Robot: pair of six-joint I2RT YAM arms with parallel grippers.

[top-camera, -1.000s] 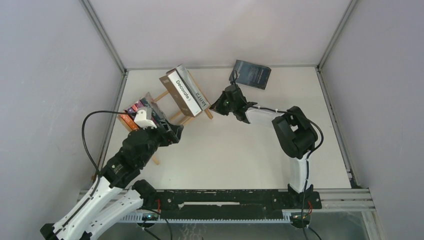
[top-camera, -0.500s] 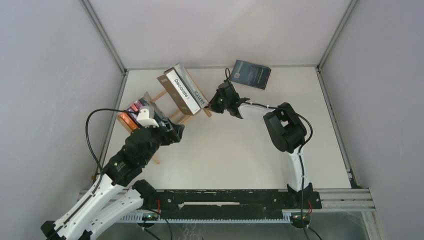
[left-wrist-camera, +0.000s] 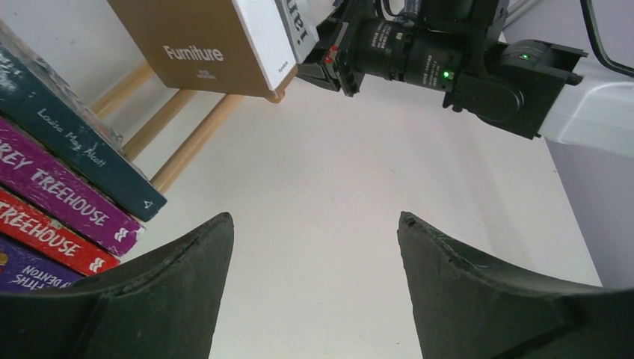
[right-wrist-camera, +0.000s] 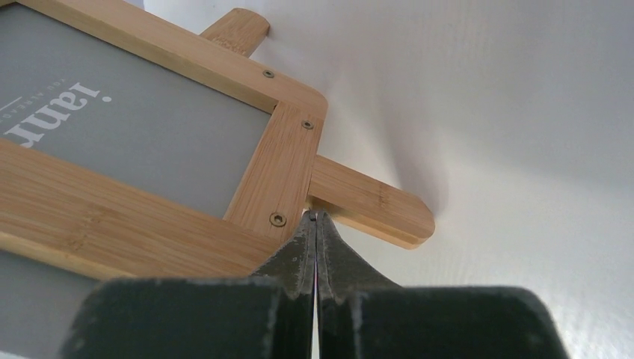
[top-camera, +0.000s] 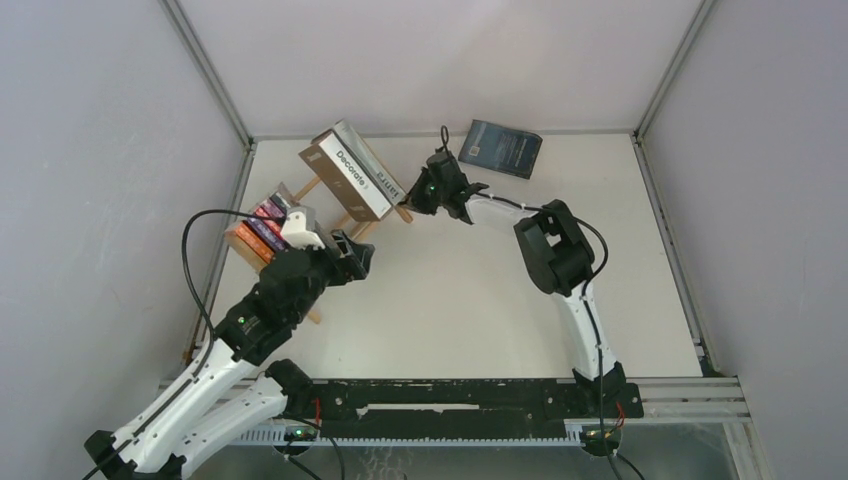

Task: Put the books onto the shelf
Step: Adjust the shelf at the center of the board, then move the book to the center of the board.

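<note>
The white table (top-camera: 480, 300), walled by grey panels, is being occupied by the wooden shelf (right-wrist-camera: 277, 161), now being seen shifted leftward from a second ago. A brown book (left-wrist-camera: 187, 37) lettered "Decorate" and "Furniture" is being carried on it, and "Treehouse" paperbacks (left-wrist-camera: 60, 191) are being kept at its left end. A dark blue book (top-camera: 503, 148) is being left flat at the table's far edge. The right pincer (right-wrist-camera: 315, 217) is being held closed against the shelf's frame. The left pincer (left-wrist-camera: 312, 221) is being held open and empty.

Right end effector (right-wrist-camera: 314, 217): fingers pressed together, tips at shelf (right-wrist-camera: 277, 172) corner joint. Shelf: bamboo slats, screwed. Grey book (right-wrist-camera: 142, 134), white lettering, behind slats. White worktop (right-wrist-camera: 523, 112) beyond.
</note>
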